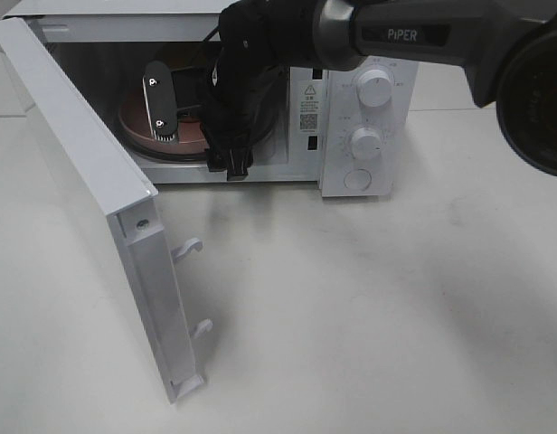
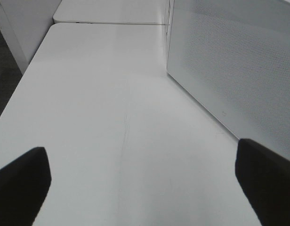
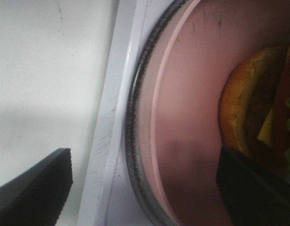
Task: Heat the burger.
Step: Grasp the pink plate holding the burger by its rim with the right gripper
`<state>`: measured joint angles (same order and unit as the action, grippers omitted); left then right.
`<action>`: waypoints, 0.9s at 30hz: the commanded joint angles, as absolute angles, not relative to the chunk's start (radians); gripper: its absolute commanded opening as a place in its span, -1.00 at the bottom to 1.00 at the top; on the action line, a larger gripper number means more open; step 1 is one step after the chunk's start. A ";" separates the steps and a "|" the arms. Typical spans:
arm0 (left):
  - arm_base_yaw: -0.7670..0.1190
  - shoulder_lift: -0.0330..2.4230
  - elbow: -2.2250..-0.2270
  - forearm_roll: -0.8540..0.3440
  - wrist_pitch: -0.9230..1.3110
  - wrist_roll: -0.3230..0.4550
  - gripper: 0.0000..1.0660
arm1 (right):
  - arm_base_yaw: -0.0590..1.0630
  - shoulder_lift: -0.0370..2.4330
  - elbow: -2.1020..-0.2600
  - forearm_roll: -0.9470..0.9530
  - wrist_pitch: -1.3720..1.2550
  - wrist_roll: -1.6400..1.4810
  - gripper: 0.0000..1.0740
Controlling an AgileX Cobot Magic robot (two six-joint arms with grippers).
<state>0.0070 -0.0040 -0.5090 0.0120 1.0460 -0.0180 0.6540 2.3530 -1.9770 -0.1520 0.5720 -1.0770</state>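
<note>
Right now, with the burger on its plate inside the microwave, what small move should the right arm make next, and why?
Probably draw the right gripper back out of the microwave. Its jaws stand open and hold nothing, and the burger already lies on the pink plate inside. The door hangs open and cannot be shut while the arm reaches through.

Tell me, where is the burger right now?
The burger sits on the pink plate inside the open microwave, seen in the right wrist view beside the right hand.
</note>
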 commanded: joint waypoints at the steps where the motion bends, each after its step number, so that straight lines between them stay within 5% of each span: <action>1: 0.011 -0.027 -0.505 0.010 1.038 -0.019 0.88 | 0.653 2.368 -2.023 -0.159 0.591 -1.073 0.55; 22: 0.011 -0.027 -0.505 0.010 1.038 -0.019 0.88 | 0.629 2.473 -2.098 -0.086 0.597 -1.079 0.42; 25: 0.011 -0.027 -0.505 0.010 1.038 -0.019 0.88 | 0.629 2.479 -2.098 -0.085 0.588 -1.079 0.37; 27: 0.011 -0.027 -0.505 0.010 1.038 -0.019 0.88 | 0.629 2.479 -2.098 -0.085 0.582 -1.076 0.15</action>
<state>0.0070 -0.0040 -0.5090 0.0120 1.0460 -0.0180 0.6320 2.4820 -2.0920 -0.0940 0.5960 -1.0760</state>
